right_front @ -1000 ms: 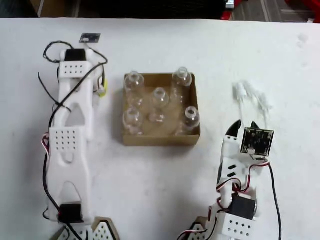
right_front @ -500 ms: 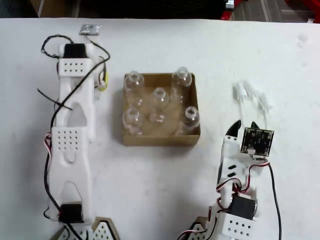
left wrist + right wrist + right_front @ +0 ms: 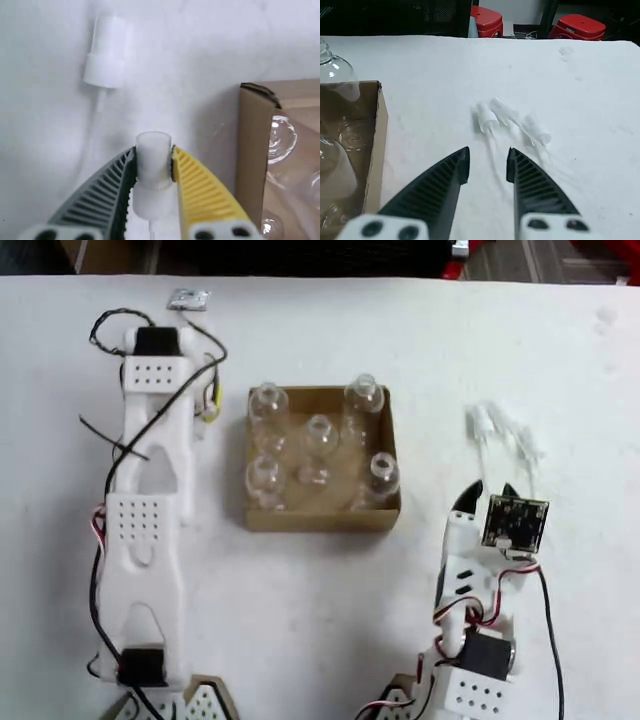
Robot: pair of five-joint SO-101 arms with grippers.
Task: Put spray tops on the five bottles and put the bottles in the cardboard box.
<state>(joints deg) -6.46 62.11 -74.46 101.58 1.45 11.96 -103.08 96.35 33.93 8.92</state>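
Clamps the left gripper (image 3: pixel 154 159) on a white spray top (image 3: pixel 152 172), grey and yellow fingers tight against its collar, thin tube trailing from it, at about 10 o'clock of the cardboard box (image 3: pixel 322 521) in the high view and near its wall. Holds the right gripper (image 3: pixel 487 167) narrowly parted and empty at 4 o'clock of the box, pointing toward 12. Judged for progress: hardly begun on the capping, oddly ahead on the boxing. Finds all five bottles (image 3: pixel 318 436) already upright inside the box, one at centre and one toward each corner, every neck bare as far as can be seen. Counts no top fitted yet. Leaves five to seat: the one in hand, a second top (image 3: pixel 105 60) lying on the table (image 3: pixel 320 620) near it but apart, and a loose cluster of three tops (image 3: pixel 505 435) at 3 o'clock of the box, at 12 o'clock of the right gripper. Round about: cables (image 3: pixel 110 335) along the left arm, red stools (image 3: pixel 577 25) beyond the table's far edge. In the way: the box wall between the held top and the nearest bottle, so probably calls for a lift over the rim; close-packed bottles, leaving little room for fingers; light clear bottles, likely to tip or turn with nothing steadying them; three tops lying close together, perhaps awkward to pick singly.
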